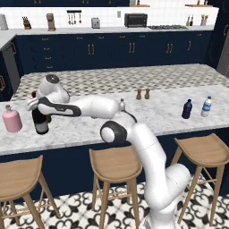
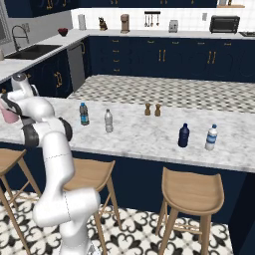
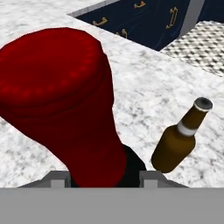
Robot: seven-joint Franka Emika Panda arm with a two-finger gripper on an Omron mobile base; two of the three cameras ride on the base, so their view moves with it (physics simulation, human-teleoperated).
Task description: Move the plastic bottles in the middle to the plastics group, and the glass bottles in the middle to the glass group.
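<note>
Marble counter [image 1: 147, 112]: my gripper [image 3: 105, 177] clamps the wine bottle [image 3: 65, 100] by its neck, upright beside the beer bottle [image 3: 179, 138]; placement among glass seems near.

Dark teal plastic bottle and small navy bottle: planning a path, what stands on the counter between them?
In the right base view, the clear pale-capped bottle and two brown shakers stand between the teal bottle and navy bottle.

Two cameras sit behind the robot and look forward and down at the long counter [image 1: 147, 112]. One looks from the left side, one from the right. Both see the small navy bottle [image 1: 187, 109] and the far cabinets. The hand camera is very near the wine bottle [image 3: 65, 100], looking down its red top.
</note>
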